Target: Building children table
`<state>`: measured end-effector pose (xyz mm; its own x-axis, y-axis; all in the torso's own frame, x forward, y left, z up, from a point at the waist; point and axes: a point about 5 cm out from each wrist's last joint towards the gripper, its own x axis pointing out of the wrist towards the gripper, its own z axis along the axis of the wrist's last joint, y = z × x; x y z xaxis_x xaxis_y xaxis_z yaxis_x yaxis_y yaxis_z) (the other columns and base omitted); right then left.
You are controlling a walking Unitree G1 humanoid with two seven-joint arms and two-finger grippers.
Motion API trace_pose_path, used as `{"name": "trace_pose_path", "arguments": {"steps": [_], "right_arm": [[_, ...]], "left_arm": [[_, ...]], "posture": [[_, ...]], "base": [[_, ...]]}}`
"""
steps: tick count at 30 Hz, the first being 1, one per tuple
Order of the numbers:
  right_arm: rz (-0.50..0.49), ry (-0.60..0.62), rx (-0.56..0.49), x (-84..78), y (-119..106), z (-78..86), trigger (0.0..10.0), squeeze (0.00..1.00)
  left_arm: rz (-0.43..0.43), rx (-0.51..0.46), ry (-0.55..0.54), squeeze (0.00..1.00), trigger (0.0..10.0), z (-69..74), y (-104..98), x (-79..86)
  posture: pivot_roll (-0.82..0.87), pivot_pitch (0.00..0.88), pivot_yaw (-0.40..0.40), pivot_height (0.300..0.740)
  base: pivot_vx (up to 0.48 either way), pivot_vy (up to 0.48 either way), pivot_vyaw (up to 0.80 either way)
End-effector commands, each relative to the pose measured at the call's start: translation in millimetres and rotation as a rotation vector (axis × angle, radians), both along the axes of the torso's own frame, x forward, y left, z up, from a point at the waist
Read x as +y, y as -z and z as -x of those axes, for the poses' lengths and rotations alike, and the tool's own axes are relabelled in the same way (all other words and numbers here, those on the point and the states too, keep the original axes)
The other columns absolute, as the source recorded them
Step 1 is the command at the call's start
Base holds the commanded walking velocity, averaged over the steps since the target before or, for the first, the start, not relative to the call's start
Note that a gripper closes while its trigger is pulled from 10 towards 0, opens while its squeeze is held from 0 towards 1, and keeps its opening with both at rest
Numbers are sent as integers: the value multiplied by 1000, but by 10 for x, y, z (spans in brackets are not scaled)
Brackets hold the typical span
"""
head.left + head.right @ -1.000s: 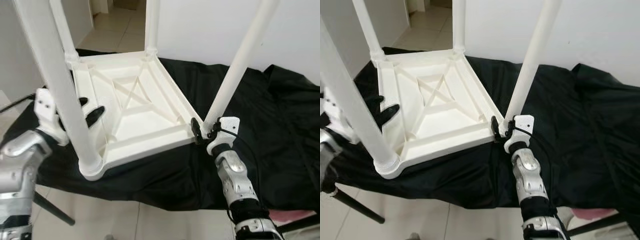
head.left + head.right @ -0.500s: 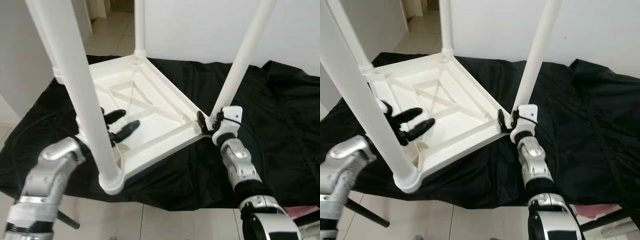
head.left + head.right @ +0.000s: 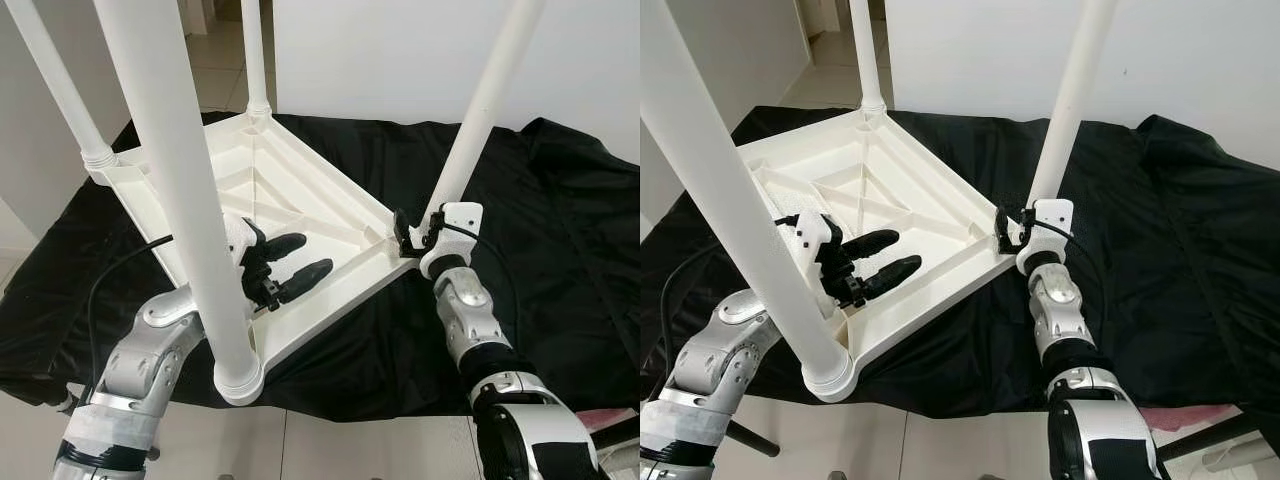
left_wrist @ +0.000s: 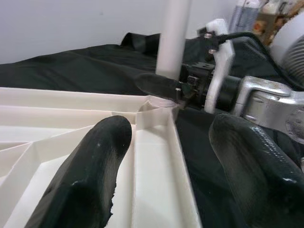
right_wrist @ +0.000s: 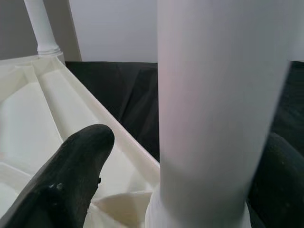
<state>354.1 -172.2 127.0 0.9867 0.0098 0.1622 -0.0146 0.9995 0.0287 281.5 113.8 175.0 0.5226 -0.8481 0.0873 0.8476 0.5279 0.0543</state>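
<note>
White moulded plastic, the upturned children's table [image 3: 300, 200] lies underside-up on a black cloth [image 3: 560, 260], its four round white legs [image 3: 180, 180] rising toward the head camera. In the left eye view the left gripper [image 3: 290, 268] reaches over the ribbed underside just beside the nearest leg, fingers spread and holding nothing. In the right eye view the right gripper [image 3: 1012, 234] sits at the base of the right-hand leg [image 3: 1065, 110], at the table's right corner. The left wrist view looks across the white ribs [image 4: 95, 137] to that same corner, its parted fingers [image 4: 90, 180] empty. In the right wrist view the upright leg stands between the two black fingers [image 5: 71, 171], its long axis vertical; whether they press on it cannot be told. The right arm is the nearer to that leg's socket.
</note>
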Motion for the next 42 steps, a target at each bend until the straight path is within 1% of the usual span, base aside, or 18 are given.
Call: {"name": "trace_pose_path", "arguments": {"steps": [1,2,3,6,8,9,10,12,13,14,18,21,25,29,31,35,39,42], "right_arm": [[-13,59,-25,-75,33,68,10000,0],[-16,94,-45,-118,40,118,10000,0],[-16,94,-45,-118,40,118,10000,0],[-22,118,-77,-175,58,256,10000,0],[-22,118,-77,-175,58,256,10000,0],[-18,133,-83,-199,76,321,10000,0],[-18,133,-83,-199,76,321,10000,0],[-13,179,-82,-221,132,451,10000,0],[-13,179,-82,-221,132,451,10000,0],[-24,217,-63,-223,189,508,10000,0],[-51,264,-3,-137,359,613,10000,0],[-70,257,16,-66,401,645,10000,0],[-90,236,53,10,453,642,10000,0],[-84,207,84,41,456,578,10000,0],[-84,207,84,41,456,578,10000,0],[-70,174,118,32,446,486,10000,0],[-72,138,151,45,433,394,10000,0],[-68,116,168,63,411,330,10000,0]], "left_arm": [[-32,-29,-41,0,10000,-68,-10,43],[-39,-35,-65,0,10000,-110,-16,73],[-39,-35,-65,0,10000,-110,-16,73],[-60,-34,-91,0,10000,-170,-17,124],[-60,-34,-91,0,10000,-170,-17,124],[-59,-33,-90,0,10000,-174,-21,128],[-59,-33,-90,0,10000,-174,-21,128],[-61,-37,-80,0,10000,-163,-20,125],[-61,-37,-80,0,10000,-163,-20,125],[-63,-37,-75,0,10000,-148,-12,117],[-70,-26,-67,0,10000,-99,34,96],[-73,-26,-59,0,10000,-73,56,83],[-82,-27,-39,0,10000,-24,71,75],[-85,-14,6,0,10000,60,95,24],[-85,-14,6,0,10000,60,95,24],[-109,-3,71,0,10000,190,152,-72],[-146,-6,97,0,10000,254,185,-129],[-151,-11,107,0,10000,278,177,-164]], "posture": [[-21,3,22,740],[-30,8,22,740],[-30,8,22,740],[-40,13,22,740],[-40,13,22,740],[-46,15,22,740],[-46,15,22,740],[-51,15,18,740],[-51,15,18,740],[-50,14,15,740],[-50,6,13,740],[-46,2,7,740],[-40,0,1,740],[-31,0,-3,740],[-31,0,-3,740],[-18,0,-8,740],[-11,0,-10,740],[-3,0,-7,740]], "base": [[0,0,0],[0,0,0],[0,0,0],[0,0,0],[0,0,0],[0,0,0],[0,0,0],[0,0,0],[0,0,0],[0,0,0],[0,0,0],[0,0,0],[0,0,0],[0,0,0],[0,0,0],[0,0,0],[0,0,0],[0,0,0]]}}
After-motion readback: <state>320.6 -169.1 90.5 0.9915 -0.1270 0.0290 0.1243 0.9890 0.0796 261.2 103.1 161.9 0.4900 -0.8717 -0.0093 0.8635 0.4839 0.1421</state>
